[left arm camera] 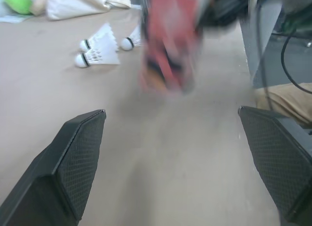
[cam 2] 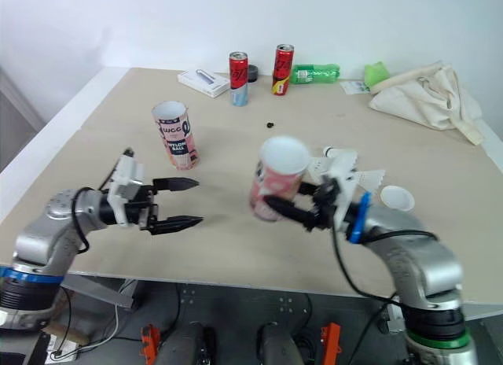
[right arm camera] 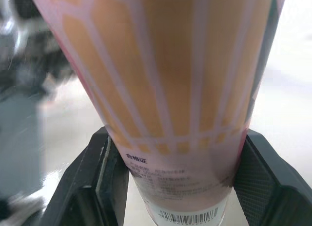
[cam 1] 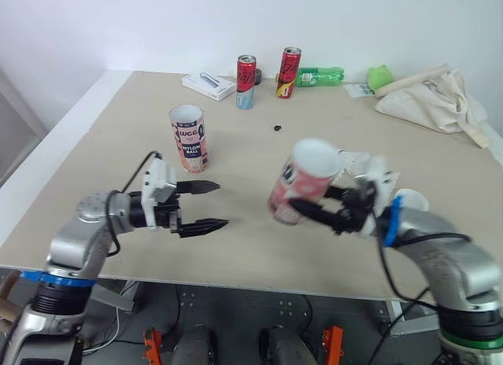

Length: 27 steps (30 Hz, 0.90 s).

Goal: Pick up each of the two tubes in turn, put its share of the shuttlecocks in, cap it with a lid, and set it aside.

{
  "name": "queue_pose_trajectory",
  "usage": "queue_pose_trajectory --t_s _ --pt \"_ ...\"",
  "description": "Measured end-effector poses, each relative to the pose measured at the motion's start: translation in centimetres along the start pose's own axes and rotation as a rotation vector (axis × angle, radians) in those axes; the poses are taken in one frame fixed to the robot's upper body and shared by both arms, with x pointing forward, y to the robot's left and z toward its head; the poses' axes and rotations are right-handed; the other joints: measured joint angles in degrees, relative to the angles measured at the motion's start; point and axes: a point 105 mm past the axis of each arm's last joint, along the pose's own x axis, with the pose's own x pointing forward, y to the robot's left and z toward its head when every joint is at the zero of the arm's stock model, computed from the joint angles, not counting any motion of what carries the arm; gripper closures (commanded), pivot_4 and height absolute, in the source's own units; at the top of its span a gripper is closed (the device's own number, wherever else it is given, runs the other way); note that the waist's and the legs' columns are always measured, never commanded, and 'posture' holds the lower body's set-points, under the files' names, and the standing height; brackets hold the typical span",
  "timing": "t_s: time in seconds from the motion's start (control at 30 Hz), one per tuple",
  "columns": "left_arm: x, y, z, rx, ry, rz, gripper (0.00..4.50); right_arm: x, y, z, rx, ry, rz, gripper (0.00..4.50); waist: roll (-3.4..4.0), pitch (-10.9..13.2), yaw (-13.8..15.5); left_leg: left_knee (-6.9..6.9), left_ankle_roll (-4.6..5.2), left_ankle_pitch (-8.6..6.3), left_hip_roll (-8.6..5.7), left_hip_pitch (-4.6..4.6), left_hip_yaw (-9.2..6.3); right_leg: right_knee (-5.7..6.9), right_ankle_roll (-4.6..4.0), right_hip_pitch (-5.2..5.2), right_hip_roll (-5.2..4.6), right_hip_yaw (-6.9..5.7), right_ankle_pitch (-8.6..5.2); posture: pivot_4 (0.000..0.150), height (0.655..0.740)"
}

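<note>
My right gripper [cam 1: 302, 209] is shut on a pink and orange tube [cam 1: 301, 182], held tilted above the table with its open mouth up; the same tube [right arm camera: 170, 89] sits between my fingers in the right wrist view. A second tube [cam 1: 189, 138] stands upright at the left middle of the table. My left gripper [cam 1: 212, 204] hangs open and empty just in front of that tube, pointing at the held one. Several white shuttlecocks [left arm camera: 100, 48] lie on the table behind the held tube. A white lid [cam 2: 396, 197] lies beside my right arm.
Two red cans [cam 1: 246, 81] [cam 1: 288, 72], a green bottle [cam 1: 321, 76], a white box [cam 1: 208, 86] and a cloth bag [cam 1: 432, 97] line the far edge. A small dark bit [cam 1: 277, 129] lies mid-table. The table's front edge runs just under both arms.
</note>
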Motion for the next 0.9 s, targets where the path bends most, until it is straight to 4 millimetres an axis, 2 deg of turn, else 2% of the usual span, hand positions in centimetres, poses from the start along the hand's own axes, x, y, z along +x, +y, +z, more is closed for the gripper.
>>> queue_pose_trajectory --t_s 0.1,0.27,0.3,0.37,0.5,0.6,0.73,0.9 --pt "1.1 0.2 0.3 0.028 0.002 0.006 0.0 -2.5 -3.6 1.6 -0.02 -0.037 -0.262 1.78 0.01 0.0 -0.1 0.0 0.0 0.0 0.02 0.01 -0.01 0.01 -0.01 -0.02 0.0 0.01 0.0 0.15 0.74" --pt "2.6 0.2 0.6 0.067 -0.004 -0.037 0.0 -8.1 -12.0 4.1 0.04 -0.107 -0.914 1.78 0.03 0.0 -0.4 -0.01 -0.11 0.14 0.06 0.07 0.04 0.04 -0.05 -0.06 0.03 0.06 0.09 0.15 0.74" --pt "2.7 0.3 0.6 0.065 -0.004 -0.043 0.0 -9.0 -13.0 4.2 0.061 -0.119 -1.025 1.78 0.03 0.0 -0.4 -0.06 -0.12 0.19 0.09 0.07 0.04 0.04 -0.03 -0.08 0.08 0.07 0.09 0.15 0.74" --pt "2.9 0.6 0.3 0.059 -0.003 -0.045 0.0 -9.4 -14.4 4.0 0.114 -0.139 -1.168 1.78 0.05 0.0 -0.7 -0.1 -0.1 0.23 0.16 0.1 0.03 0.05 -0.04 -0.09 0.27 0.1 0.09 0.15 0.74" --pt "3.5 0.6 0.1 0.057 -0.005 -0.069 0.0 -9.7 -16.4 2.9 0.182 -0.134 -1.345 1.78 0.16 0.0 -1.2 -0.2 -0.07 0.29 0.16 0.04 0.01 0.07 -0.04 -0.13 0.36 0.29 0.1 0.15 0.74" --pt "3.6 0.6 0.1 0.062 -0.004 -0.071 0.0 -12.5 -17.7 2.2 0.212 -0.147 -1.517 1.78 0.17 0.0 -1.1 -0.25 -0.06 0.28 0.04 -0.09 0.0 0.06 -0.1 -0.19 0.23 0.27 0.09 0.15 0.74" --pt "3.4 0.6 -0.2 0.054 0.001 -0.062 0.0 -14.6 -17.6 2.0 0.175 -0.13 -1.586 1.78 0.21 0.0 -1.6 -0.48 0.01 0.24 -0.2 -0.13 0.06 -0.02 0.06 -0.26 0.01 0.42 -0.01 0.15 0.74" --pt "3.2 0.4 -1.0 0.025 0.008 -0.055 0.0 -16.4 -17.4 1.4 0.123 -0.061 -1.706 1.78 0.22 0.0 -1.8 -0.58 -0.02 0.26 -0.24 -0.04 0.09 -0.01 0.09 -0.27 0.0 0.48 -0.02 0.15 0.74"
